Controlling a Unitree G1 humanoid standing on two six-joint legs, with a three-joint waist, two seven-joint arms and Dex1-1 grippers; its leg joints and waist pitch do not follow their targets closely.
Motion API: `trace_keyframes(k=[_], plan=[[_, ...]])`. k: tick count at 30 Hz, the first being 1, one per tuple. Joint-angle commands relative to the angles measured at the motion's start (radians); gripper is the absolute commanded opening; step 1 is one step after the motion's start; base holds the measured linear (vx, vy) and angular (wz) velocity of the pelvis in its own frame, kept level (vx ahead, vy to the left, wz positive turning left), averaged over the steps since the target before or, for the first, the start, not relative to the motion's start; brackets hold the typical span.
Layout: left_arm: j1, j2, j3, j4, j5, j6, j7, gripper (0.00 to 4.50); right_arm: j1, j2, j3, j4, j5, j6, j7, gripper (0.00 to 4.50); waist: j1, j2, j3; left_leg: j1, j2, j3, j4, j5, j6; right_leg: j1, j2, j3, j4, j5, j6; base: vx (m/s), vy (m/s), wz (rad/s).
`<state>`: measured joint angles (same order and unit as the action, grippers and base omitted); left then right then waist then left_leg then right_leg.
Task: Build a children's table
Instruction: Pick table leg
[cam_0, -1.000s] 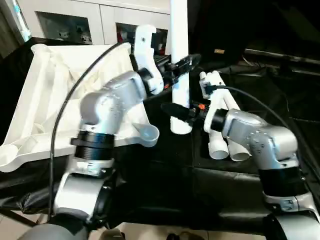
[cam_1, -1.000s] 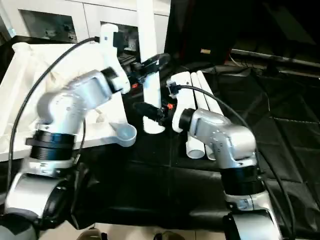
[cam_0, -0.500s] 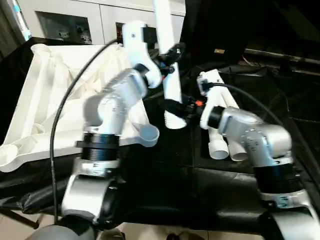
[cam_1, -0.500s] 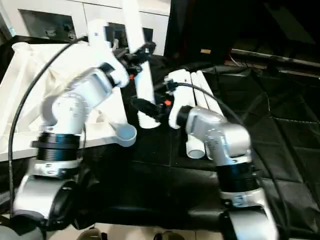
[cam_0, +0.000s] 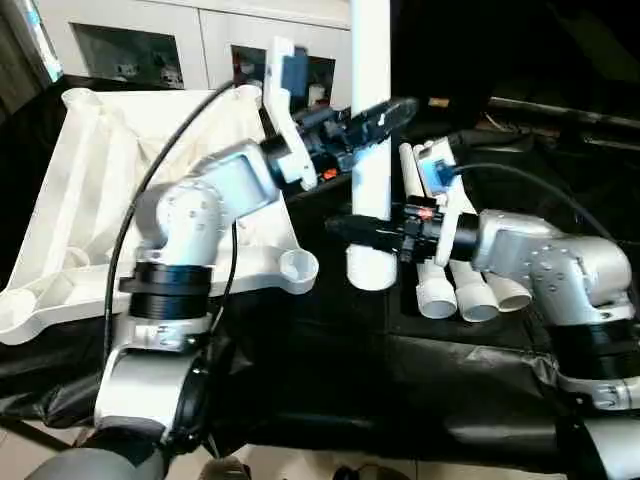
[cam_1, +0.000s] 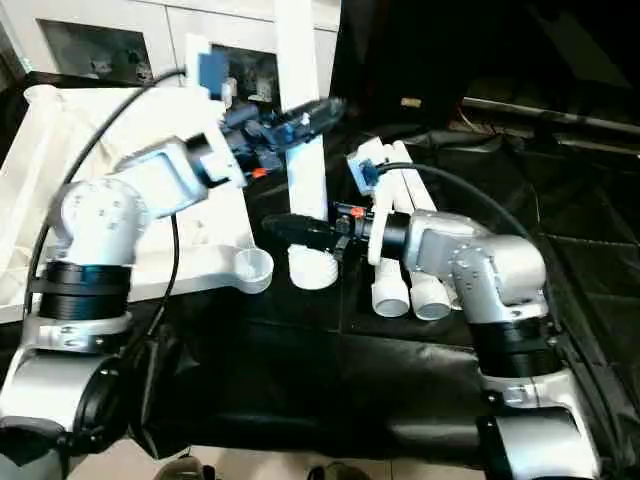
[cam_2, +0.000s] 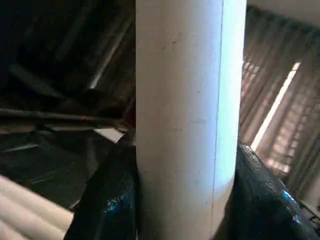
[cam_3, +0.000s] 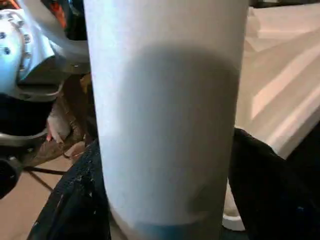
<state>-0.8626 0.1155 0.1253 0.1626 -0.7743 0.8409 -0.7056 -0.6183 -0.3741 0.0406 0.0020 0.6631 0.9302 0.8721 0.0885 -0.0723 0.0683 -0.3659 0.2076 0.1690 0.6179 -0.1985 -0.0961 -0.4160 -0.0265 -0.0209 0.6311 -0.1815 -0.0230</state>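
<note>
Both your left gripper (cam_0: 375, 120) and right gripper (cam_0: 350, 228) clamp the upright leg (cam_0: 370, 150); misaligned, it misses the corner socket (cam_0: 298, 267) at eight o'clock.

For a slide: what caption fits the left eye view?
Both grippers hold a leg upright beside the tabletop.

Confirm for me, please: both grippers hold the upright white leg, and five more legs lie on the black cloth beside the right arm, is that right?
Not quite. Three legs lie on the black cloth beside the right arm, not five; the left eye view shows their three round ends side by side. The rest stands: the left gripper and right gripper both have their jaws around the upright white leg.
</note>
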Motion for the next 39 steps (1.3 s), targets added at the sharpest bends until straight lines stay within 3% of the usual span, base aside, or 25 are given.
trace_keyframes(k=[1,10,12,14,17,22,24,26,34,35,39], plan=[[-0.029,-0.005,0.003,-0.052,-0.060,0.020,-0.057,1.85,0.015,-0.024,-0.001,0.026,-0.025,0.013,-0.019,2.93,0.001,0.012,-0.077,0.007,0.012,0.001,-0.065,-0.062,-0.008,0.073,-0.081,0.038,-0.067,-0.091,-0.199,0.000,0.000,0.00],[-0.006,0.005,-0.018,-0.064,-0.042,0.010,-0.059,1.84,0.014,-0.001,-0.016,0.036,-0.022,0.001,-0.046,2.24,0.002,0.010,-0.078,0.006,0.013,0.001,-0.065,-0.048,-0.008,0.073,-0.082,0.038,-0.064,-0.071,-0.199,0.000,0.000,0.00],[-0.015,-0.006,-0.013,-0.043,-0.010,0.000,0.004,2.40,0.012,0.013,-0.017,0.044,-0.033,-0.016,-0.069,2.06,0.001,0.008,-0.078,0.006,0.013,0.002,-0.065,-0.050,-0.010,0.073,-0.082,0.038,-0.065,-0.080,-0.197,0.000,0.000,0.00],[-0.026,-0.023,-0.010,-0.017,0.045,-0.031,0.095,2.60,0.006,0.034,-0.017,0.066,-0.058,-0.040,-0.115,2.00,0.000,0.009,-0.078,0.005,0.014,0.001,-0.064,-0.047,-0.016,0.071,-0.083,0.038,-0.065,-0.082,-0.196,0.000,0.000,0.00],[-0.028,-0.026,-0.020,-0.009,0.084,-0.052,0.136,2.81,0.004,0.041,-0.017,0.076,-0.068,-0.052,-0.130,1.97,0.001,0.008,-0.078,0.006,0.012,0.001,-0.065,-0.048,-0.018,0.073,-0.081,0.039,-0.068,-0.101,-0.181,0.000,0.000,0.00],[-0.033,-0.050,-0.059,0.002,0.230,-0.050,0.366,2.86,-0.009,0.085,-0.031,0.115,-0.095,-0.083,-0.198,1.95,-0.001,0.002,-0.079,0.003,0.011,0.000,-0.064,-0.035,-0.014,0.075,-0.083,0.039,-0.067,-0.099,-0.163,0.000,0.000,0.00],[-0.033,-0.050,-0.059,0.002,0.230,-0.050,0.366,2.86,-0.009,0.085,-0.031,0.115,-0.095,-0.083,-0.198,1.95,0.000,0.003,-0.081,0.003,0.011,0.001,-0.062,-0.025,-0.012,0.075,-0.082,0.038,-0.064,-0.077,-0.170,0.000,0.000,0.00],[-0.030,-0.075,-0.049,0.003,0.238,-0.058,0.412,2.59,-0.014,0.099,-0.031,0.131,-0.106,-0.100,-0.216,1.95,0.000,0.002,-0.080,0.001,0.012,0.001,-0.063,-0.012,-0.007,0.074,-0.081,0.039,-0.062,-0.047,-0.177,0.000,0.000,0.00],[-0.027,-0.102,-0.016,0.005,0.205,-0.074,0.405,1.90,-0.024,0.109,-0.028,0.147,-0.114,-0.113,-0.228,1.95,0.000,0.003,-0.079,0.003,0.010,0.001,-0.063,-0.041,-0.004,0.073,-0.081,0.038,-0.068,-0.091,-0.170,0.000,0.000,0.00],[-0.025,-0.107,-0.016,0.002,0.201,-0.077,0.401,1.85,-0.025,0.111,-0.028,0.150,-0.118,-0.115,-0.230,1.95,0.001,0.008,-0.079,0.002,0.010,0.000,-0.063,-0.041,-0.005,0.073,-0.082,0.038,-0.068,-0.090,-0.170,0.000,0.000,0.00],[-0.019,-0.121,-0.010,-0.006,0.187,-0.085,0.402,1.82,-0.021,0.114,-0.025,0.145,-0.131,-0.130,-0.237,1.95,0.001,0.005,-0.080,0.003,0.010,0.001,-0.062,-0.037,-0.003,0.073,-0.082,0.038,-0.067,-0.074,-0.177,0.000,0.000,0.00]])
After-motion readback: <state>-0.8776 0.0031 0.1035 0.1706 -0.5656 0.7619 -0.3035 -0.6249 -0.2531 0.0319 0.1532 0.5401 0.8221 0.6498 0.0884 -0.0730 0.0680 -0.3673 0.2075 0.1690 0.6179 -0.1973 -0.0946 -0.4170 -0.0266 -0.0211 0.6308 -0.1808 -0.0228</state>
